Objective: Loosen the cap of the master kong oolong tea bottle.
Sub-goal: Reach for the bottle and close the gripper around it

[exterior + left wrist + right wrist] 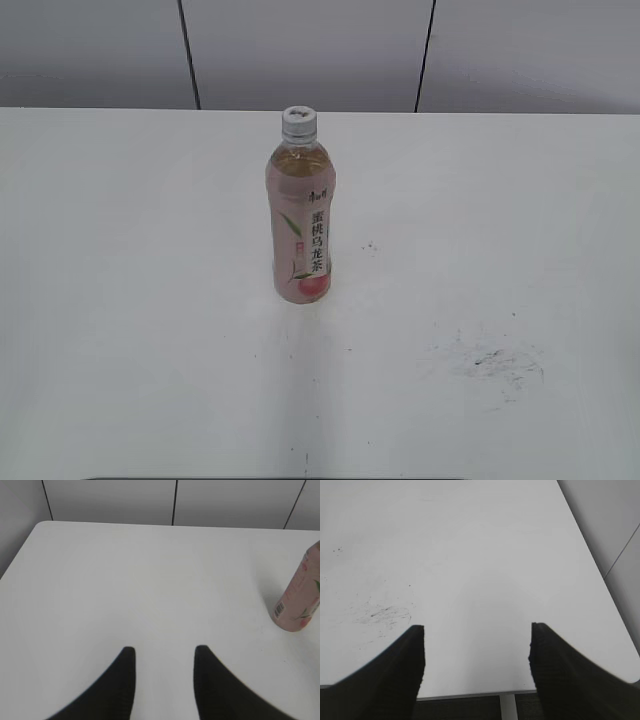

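The master kong oolong tea bottle [301, 220] stands upright near the middle of the white table [120, 300], with its white ribbed cap [298, 121] on top. Its lower part also shows at the right edge of the left wrist view [299, 602]; the cap is cut off there. My left gripper [165, 652] is open and empty, well to the left of the bottle. My right gripper [476, 630] is open and empty above the table's near right corner; the bottle is out of that view. Neither gripper shows in the exterior view.
Dark scuff marks [490, 358] lie on the table right of the bottle and show in the right wrist view [382, 614]. The table's front edge [470, 696] and a leg show below the right gripper. A grey panelled wall [300, 50] stands behind.
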Controlling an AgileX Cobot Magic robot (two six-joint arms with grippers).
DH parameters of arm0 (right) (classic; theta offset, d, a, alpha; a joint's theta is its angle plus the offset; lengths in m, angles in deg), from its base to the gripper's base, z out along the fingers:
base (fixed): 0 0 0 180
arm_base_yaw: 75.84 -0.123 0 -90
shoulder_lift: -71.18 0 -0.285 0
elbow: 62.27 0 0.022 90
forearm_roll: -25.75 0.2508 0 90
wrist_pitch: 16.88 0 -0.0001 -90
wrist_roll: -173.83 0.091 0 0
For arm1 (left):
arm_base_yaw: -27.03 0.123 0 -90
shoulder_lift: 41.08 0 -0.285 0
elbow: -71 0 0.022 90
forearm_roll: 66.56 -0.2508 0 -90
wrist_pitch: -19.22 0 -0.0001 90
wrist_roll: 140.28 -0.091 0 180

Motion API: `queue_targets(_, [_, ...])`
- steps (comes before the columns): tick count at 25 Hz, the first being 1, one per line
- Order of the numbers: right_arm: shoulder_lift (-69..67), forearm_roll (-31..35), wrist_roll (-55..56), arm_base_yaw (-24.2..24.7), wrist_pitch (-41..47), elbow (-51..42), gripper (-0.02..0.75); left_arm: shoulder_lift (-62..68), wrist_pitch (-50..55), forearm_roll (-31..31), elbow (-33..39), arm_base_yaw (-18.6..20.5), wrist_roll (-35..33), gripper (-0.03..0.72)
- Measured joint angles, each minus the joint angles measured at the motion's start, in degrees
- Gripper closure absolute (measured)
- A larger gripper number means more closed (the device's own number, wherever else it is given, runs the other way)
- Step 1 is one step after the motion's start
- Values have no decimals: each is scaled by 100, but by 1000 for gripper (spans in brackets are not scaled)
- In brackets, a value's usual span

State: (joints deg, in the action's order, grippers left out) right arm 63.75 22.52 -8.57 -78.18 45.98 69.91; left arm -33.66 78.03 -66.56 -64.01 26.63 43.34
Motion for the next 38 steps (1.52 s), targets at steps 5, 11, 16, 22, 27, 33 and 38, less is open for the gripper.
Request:
queue_targets(5, [0,0,0,0,0,0,244,0,0,0,0,0,0,447])
queue_targets(11, [0,0,0,0,0,0,244,0,0,0,0,0,0,447])
queue_targets(16, [0,0,0,0,0,0,244,0,0,0,0,0,0,447])
queue_targets(22, [0,0,0,0,0,0,244,0,0,0,0,0,0,447])
queue_targets(27, [0,0,0,0,0,0,244,0,-1,0,0,0,0,447])
queue_targets(33, [0,0,0,0,0,0,244,536,-984,419,-83,0,-913,447])
queue_targets(38, [0,0,0,0,0,0,244,1420,-3033,826,-19,0,-1353,447])
